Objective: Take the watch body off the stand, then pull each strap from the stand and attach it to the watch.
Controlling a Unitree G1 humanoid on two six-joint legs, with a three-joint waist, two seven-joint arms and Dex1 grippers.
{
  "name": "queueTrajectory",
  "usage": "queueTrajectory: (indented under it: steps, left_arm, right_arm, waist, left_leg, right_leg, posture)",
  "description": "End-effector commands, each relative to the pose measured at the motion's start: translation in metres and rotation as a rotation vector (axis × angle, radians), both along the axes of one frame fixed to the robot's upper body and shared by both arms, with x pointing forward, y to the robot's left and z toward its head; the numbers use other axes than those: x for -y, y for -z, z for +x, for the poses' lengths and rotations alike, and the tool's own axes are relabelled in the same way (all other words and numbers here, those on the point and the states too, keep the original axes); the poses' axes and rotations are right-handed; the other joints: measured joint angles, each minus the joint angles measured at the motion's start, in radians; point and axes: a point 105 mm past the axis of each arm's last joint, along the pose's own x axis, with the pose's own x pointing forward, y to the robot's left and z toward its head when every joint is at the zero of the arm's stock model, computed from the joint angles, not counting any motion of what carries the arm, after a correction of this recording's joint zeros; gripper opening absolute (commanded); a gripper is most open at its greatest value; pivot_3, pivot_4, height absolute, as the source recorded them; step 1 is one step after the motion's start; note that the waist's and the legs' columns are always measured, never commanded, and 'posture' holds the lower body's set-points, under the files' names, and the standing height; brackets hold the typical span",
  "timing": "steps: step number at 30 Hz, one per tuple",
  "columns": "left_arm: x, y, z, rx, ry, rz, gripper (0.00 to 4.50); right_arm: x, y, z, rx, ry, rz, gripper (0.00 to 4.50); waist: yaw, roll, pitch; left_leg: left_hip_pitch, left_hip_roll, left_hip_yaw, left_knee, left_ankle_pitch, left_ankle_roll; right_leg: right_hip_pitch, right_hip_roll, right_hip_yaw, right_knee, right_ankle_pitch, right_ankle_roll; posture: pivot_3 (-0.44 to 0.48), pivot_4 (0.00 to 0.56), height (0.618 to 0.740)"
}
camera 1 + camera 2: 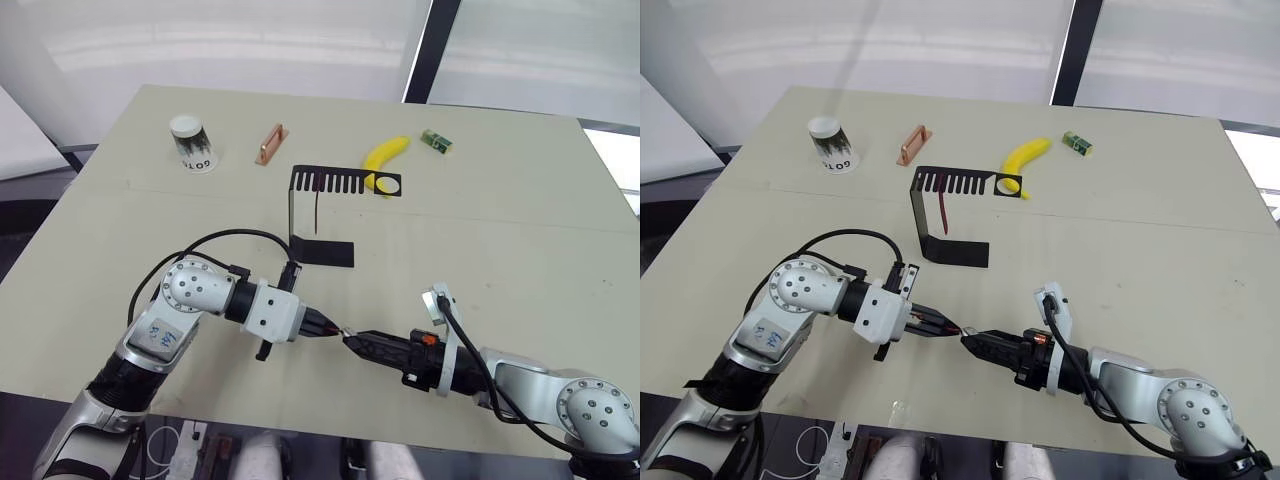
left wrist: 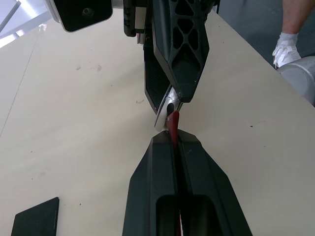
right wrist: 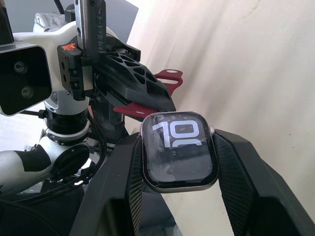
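Observation:
My right gripper (image 1: 352, 341) is shut on the watch body (image 3: 179, 150), a grey-rimmed case with a black screen and light digits. Tip to tip against it, my left gripper (image 1: 333, 329) is shut on a dark red strap (image 2: 173, 125), whose end touches the edge of the watch body. This happens just above the table near its front middle. The black stand (image 1: 292, 215) stands farther back at the centre, and the other strap (image 1: 943, 213) hangs from its slotted top arm.
Behind the stand lie a banana (image 1: 385, 155), a small green packet (image 1: 436, 141), a copper-coloured block (image 1: 270, 143) and a white cup (image 1: 190, 143). A person's gloved hand (image 2: 285, 46) shows beyond the table edge (image 1: 300, 420).

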Motion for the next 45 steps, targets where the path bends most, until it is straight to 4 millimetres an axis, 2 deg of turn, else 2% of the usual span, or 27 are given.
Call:
queueTrajectory:
  steps: [1,23,40,45]
  left_arm:
    - [0.005,-0.001,-0.003,0.017,0.016,-0.016,0.00]
    - [0.014,-0.003,-0.009,0.053,0.079,-0.010,0.00]
    - [0.016,0.000,-0.010,0.041,0.105,0.125,0.00]
    - [0.023,-0.001,-0.011,0.040,0.104,0.123,0.00]
  right_arm:
    - [-0.004,-0.010,-0.003,0.031,-0.038,0.031,1.61]
    - [-0.005,-0.005,-0.005,0.007,-0.025,0.006,1.61]
    - [-0.005,0.008,-0.004,-0.068,-0.025,-0.053,1.61]
    - [-0.007,0.010,-0.007,-0.088,-0.030,-0.055,1.61]
  waist:
    - [0.000,0.000,0.000]
    - [0.000,0.000,0.000]
    - [0.000,0.000,0.000]
    - [0.001,0.000,0.000]
  left_leg:
    - [0.000,0.000,0.000,0.000,0.000,0.000]
    - [0.000,0.000,0.000,0.000,0.000,0.000]
    - [0.000,0.000,0.000,0.001,0.000,0.000]
    - [0.000,0.000,0.000,0.001,0.000,0.000]
  right_leg:
    - [0.000,0.000,0.000,0.000,0.000,0.000]
    - [0.000,0.000,0.000,0.000,0.000,0.000]
    - [0.000,0.000,0.000,0.000,0.000,0.000]
    - [0.000,0.000,0.000,0.000,0.000,0.000]
  posture:
    - [0.000,0.150,0.729]
    - [0.000,0.150,0.729]
    - [0.000,0.150,0.729]
    - [0.000,0.150,0.729]
